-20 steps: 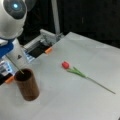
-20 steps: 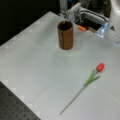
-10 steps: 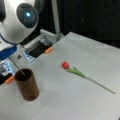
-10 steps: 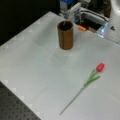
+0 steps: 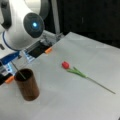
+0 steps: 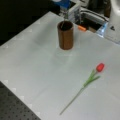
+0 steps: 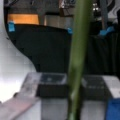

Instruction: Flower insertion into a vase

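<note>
Vase: the vase (image 5: 27, 86) stands upright on the table (image 5: 75, 107), at about 8 o'clock in a front view and at about 12 o'clock in a front view (image 6: 65, 36).
Stem in vase: a thin green stem (image 5: 20, 73) slants out of the vase mouth toward 11 o'clock; its lower end is inside the rim (image 6: 64, 22). Its bloom is not visible.
Gripper: the gripper (image 6: 64, 10) hangs above and to one side of the vase mouth, at about 11 o'clock of it in a front view, in line with the stem.
Gripper state: closed on the stem. The wrist view shows the stem (image 7: 77, 62) running top to bottom close to the lens, between the fingers.
Second flower: a red tulip (image 5: 75, 71) lies flat on the table, well apart from the vase, at 3 o'clock of it; untouched (image 6: 92, 77).
Change: over the last second the arm (image 5: 22, 27) has swung slightly toward 4 o'clock in a front view. Vase and lying tulip have not shifted.
Meaning: judged from this, the first stem is in the vase, still held by the gripper; one flower is not yet handled.
</note>
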